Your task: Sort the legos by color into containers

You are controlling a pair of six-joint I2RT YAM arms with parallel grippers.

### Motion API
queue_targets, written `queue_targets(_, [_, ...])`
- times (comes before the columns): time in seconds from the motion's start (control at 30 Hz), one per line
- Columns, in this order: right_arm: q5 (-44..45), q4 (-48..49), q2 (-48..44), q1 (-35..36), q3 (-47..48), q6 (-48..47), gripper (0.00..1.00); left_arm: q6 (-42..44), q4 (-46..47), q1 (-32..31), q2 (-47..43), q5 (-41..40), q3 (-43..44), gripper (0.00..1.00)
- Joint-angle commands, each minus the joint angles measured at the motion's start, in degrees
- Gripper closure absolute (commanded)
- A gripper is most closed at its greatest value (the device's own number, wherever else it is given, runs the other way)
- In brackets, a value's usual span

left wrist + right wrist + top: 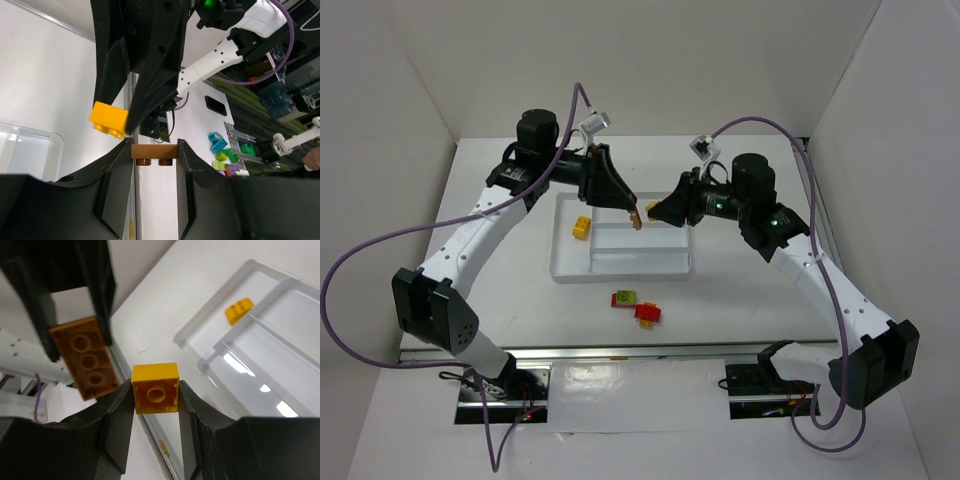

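From above, a white bench (740, 300) is boxed in by plain white walls (420, 70). The translucent tray (620, 277) lies with its long axis left to right. The one tall section is at its left end and the narrow sections run lengthwise beside it. A loose yellow brick (581, 227) sits askew in that left section.

Over the tray's far side the left end effector (634, 215) is clamped on a brown brick (636, 217). Just beside it, tip to tip, the right end effector (657, 210) is closed on a yellow brick (653, 208) that is too small to read here. On the bench near the tray lie a green-and-red pair (624, 298) and a red-and-yellow pair (648, 313), just beside each other.

In the left wrist view the brown brick spans the narrow gap, its short side running from finger to finger and two studs showing along its lower edge. Up and to the left, the yellow brick hangs from the other arm's black fingers. Only a corner of the tray shows, cut off at the left. Beyond the bench the room is blurred clutter with a heap of bright bricks (225, 155).

In the right wrist view the yellow brick is pinched squarely, its hollow underside toward the lens. The brown brick shows three tubes in a row, its long axis slanting down to the right and its long sides between dark fingers. The tray runs out of frame on the right.
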Motion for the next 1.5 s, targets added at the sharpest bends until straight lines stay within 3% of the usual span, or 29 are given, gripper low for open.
queue_targets(0.0, [10.56,-1.83,-2.09,-0.14,-0.74,-0.66,0.83,2.43,-1.25,2.25,-0.57,1.58,2.61,1.0])
queue_targets(0.07, [14.44,-2.71,-2.61,-0.14,-0.74,-0.66,0.83,2.43,-1.78,3.91,-0.57,0.26,1.99,1.0])
queue_targets(0.17, [24.07,-10.06,1.06,-0.14,2.42,-0.66,0.8,4.1,-8.88,6.03,0.12,-9.47,1.99,1.0])
queue_targets(0.27, [33.95,-18.18,7.67,1.0,6.11,0.64,0.8,4.1,-18.63,7.26,4.6,-26.51,3.92,1.0])
queue_targets(0.37, [35.1,-18.45,11.97,1.0,6.12,1.19,0.8,4.1,-26.01,7.26,8.73,-36.82,5.33,1.0])
queue_targets(0.53, [38.0,-16.15,18.11,4.42,8.48,1.71,0.8,2.43,-27.79,7.26,8.22,-51.66,2.0,1.0])
queue_targets(0.63, [42.23,-16.68,22.41,6.63,10.51,1.19,0.8,2.43,-28.32,7.26,6.91,-52.74,0.68,1.0])
queue_targets(0.87, [41.0,-16.15,26.74,7.16,12.71,0.04,0.8,2.43,-28.85,7.26,6.9,-53.27,0.15,1.0])
queue_targets(1.03, [43.54,-16.15,25.42,7.16,10.61,0.04,0.8,0.95,-28.85,5.95,9.79,-54.94,0.15,1.0])
queue_targets(1.2, [45.74,-16.68,22.71,7.16,9.46,0.57,0.8,-4.59,-24.2,-0.2,13.31,-61.08,0.15,1.0])
queue_targets(1.47, [47.42,-18.0,18.31,7.16,7.61,1.1,0.8,-7.58,-19.18,-2.32,21.66,-61.09,2.25,1.0])
